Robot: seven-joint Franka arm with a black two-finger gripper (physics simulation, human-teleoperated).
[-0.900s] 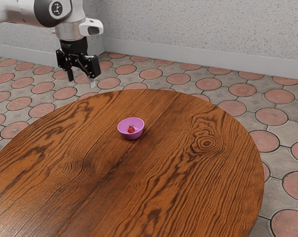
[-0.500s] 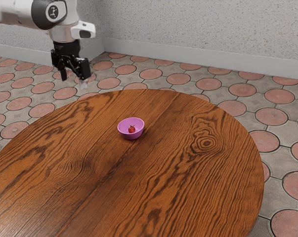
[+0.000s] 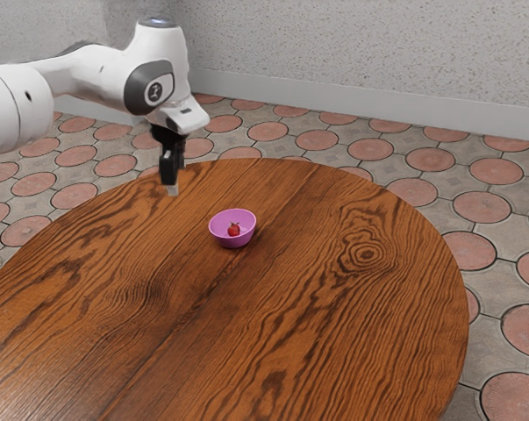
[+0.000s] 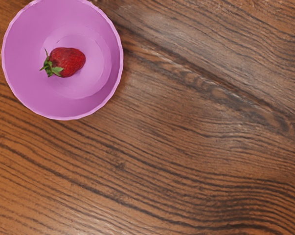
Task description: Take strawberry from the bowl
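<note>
- Since the strawberry (image 4: 69, 60) lies inside the bowl (image 4: 21, 93), that is where I find the thing I am to take: it rests on its side on the bowl's bottom, close to the middle, with the bowl's wall all around it. It is red, and its green leaves (image 4: 53, 69) fan out at one end.
- Around it, the bowl stands upright, pinkish purple, round and open at the top.
- Right under the bowl is my table (image 3: 334, 342), round and made of brown wood with dark, wavy grain. A dark seam (image 3: 286, 201) in the wood runs just beside the bowl, and a ringed knot (image 3: 368, 254) lies well apart from it, toward the exterior view's right.
- Up in the air, higher than the bowl and to the exterior view's left of it, hangs my pincer (image 3: 171, 186), pointing down and touching neither bowl nor strawberry. Whether it is apart or together I cannot tell from this side.
- Farther to the exterior view's left of the bowl, my white arm (image 3: 93, 70) reaches in.
- Beyond the bowl and past the table's edge spreads the floor (image 3: 482, 207), with round reddish tiles set in grey, and behind that rises a pale speckled wall (image 3: 334, 44).
</note>
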